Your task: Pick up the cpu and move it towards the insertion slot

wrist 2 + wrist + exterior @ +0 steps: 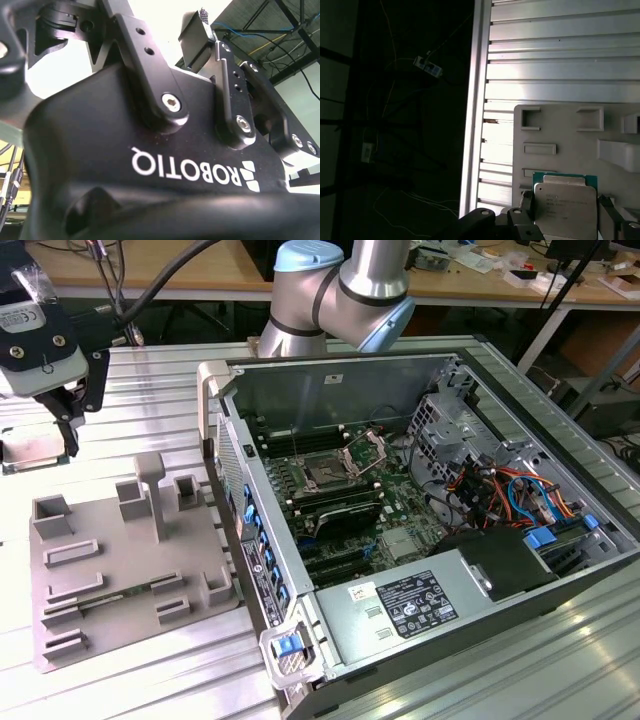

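**Exterior view, then both wrist views: the cpu [30, 453] clamped in the gripper [50, 442]**

Exterior view. Hangs at the exterior view's left, over the slatted metal table [150, 380], fingers about half open on the cpu and holding it flat. Carries a printed label on the black body [35, 340] above the fingers, too small to make out. Sits just beside the grey plastic fixture [130, 560], with a thin dark strip lying in one long recess. Well apart from the insertion slot [328, 473], dark-centred with its bracket swung up, on the board inside the open computer case [340, 390]. Also housed in that case: long black memory slots [340, 508], coloured cables [510, 490] and a power supply [400, 615] with a black-and-white label.

Second wrist view. Looks along the gripper's black body from very close. Bears white lettering across the housing. Shows linked finger arms with screw heads and one finger pad [199, 27].

First wrist view. Looks down on the cpu, silvery top up, with faint grey print and a green edge along one side. Fingers [526, 201] pressed against two opposite edges. Behind it, the fixture's rectangular recesses and the table's slats.
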`<state>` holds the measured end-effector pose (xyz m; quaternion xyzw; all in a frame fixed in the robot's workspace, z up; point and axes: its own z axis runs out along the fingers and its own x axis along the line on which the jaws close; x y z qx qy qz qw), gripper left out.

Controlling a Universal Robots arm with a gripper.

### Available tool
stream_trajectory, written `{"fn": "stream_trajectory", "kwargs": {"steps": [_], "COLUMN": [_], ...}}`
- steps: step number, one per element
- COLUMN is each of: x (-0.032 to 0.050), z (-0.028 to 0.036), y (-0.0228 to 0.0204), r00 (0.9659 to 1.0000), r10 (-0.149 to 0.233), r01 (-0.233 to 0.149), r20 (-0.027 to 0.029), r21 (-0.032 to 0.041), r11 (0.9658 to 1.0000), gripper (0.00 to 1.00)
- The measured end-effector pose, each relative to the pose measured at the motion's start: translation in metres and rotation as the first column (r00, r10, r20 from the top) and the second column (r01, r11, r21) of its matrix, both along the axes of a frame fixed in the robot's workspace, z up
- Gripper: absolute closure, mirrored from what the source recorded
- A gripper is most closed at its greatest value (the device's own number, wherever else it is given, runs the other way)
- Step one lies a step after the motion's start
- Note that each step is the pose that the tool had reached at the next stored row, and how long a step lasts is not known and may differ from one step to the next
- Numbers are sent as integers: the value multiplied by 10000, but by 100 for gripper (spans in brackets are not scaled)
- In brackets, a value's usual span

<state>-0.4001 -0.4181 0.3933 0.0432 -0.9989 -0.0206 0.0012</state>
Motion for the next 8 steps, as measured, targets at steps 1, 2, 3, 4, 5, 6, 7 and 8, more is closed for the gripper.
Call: {"fn": "stream_trajectory", "kwargs": {"steps": [1, 2, 3, 4, 5, 6, 7, 8], "x": [5, 10, 15, 20, 25, 30, 37, 41], "z": [0, 0, 0, 0, 0, 0, 0, 0], "y": [0, 0, 0, 0, 0, 0, 0, 0], "r00": [10000, 10000, 10000, 10000, 10000, 10000, 10000, 10000], "r10": [0, 0, 0, 0, 0, -1, -1, -1], "r01": [0, 0, 0, 0, 0, 1, 1, 1], "r20": [0, 1, 0, 0, -1, -1, 0, 0], "r21": [-1, -1, 0, 0, 1, 0, 0, -1], "r11": [10000, 10000, 10000, 10000, 10000, 10000, 10000, 10000], "gripper": [45, 45, 45, 45, 45, 45, 45, 45]}}
